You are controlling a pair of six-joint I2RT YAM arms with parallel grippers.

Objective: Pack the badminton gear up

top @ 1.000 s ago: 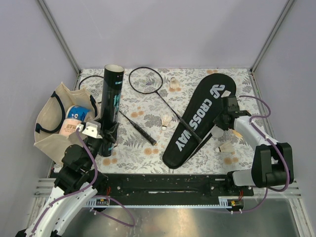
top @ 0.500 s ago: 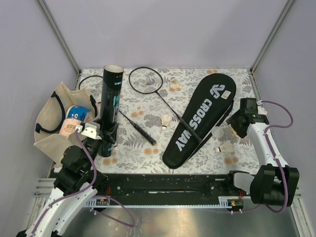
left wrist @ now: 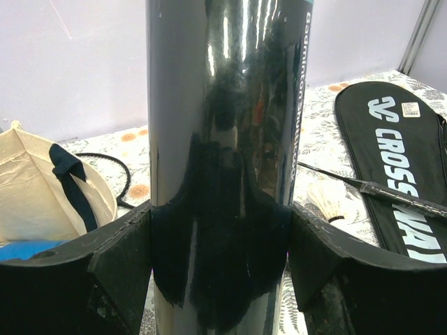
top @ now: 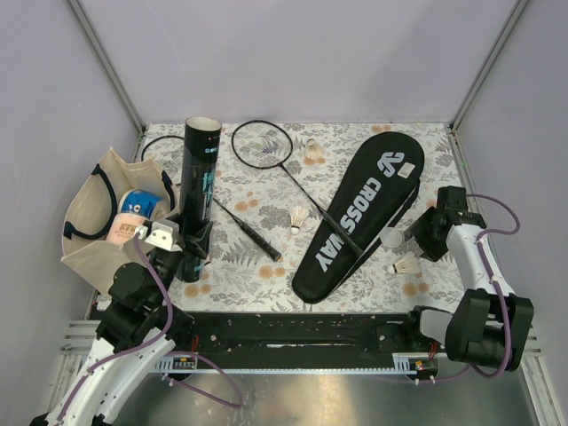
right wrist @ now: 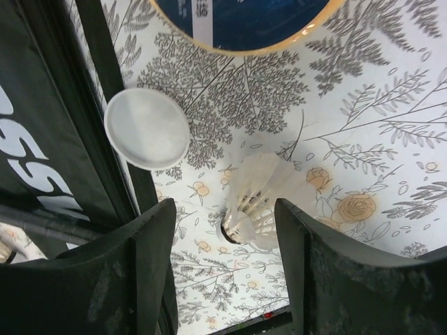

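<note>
The long black tube (top: 201, 191) stands upright at the left. My left gripper (top: 190, 255) is shut on its lower part, and the tube fills the left wrist view (left wrist: 223, 139) between the fingers (left wrist: 119, 258). The black CROSSWAY cover (top: 359, 213) lies right of centre. Two black racquets (top: 266, 146) (top: 253, 232) lie on the floral cloth, one handle resting on the cover. White shuttlecocks lie at the back (top: 312, 151), in the middle (top: 300, 219) and at the right (top: 406, 265). My right gripper (top: 421, 241) is open above that right shuttlecock (right wrist: 260, 199), which shows between its fingers (right wrist: 150, 265).
A beige tote bag (top: 93, 222) sits at the far left. A round white lid (top: 391, 237) lies beside the cover and shows in the right wrist view (right wrist: 147, 128). A round blue thing with a tan rim (right wrist: 237, 14) lies just beyond it.
My right arm has swung off the cover, to the right and nearer, and is now over the shuttlecock by the white lid. The left arm and tube have not moved.
</note>
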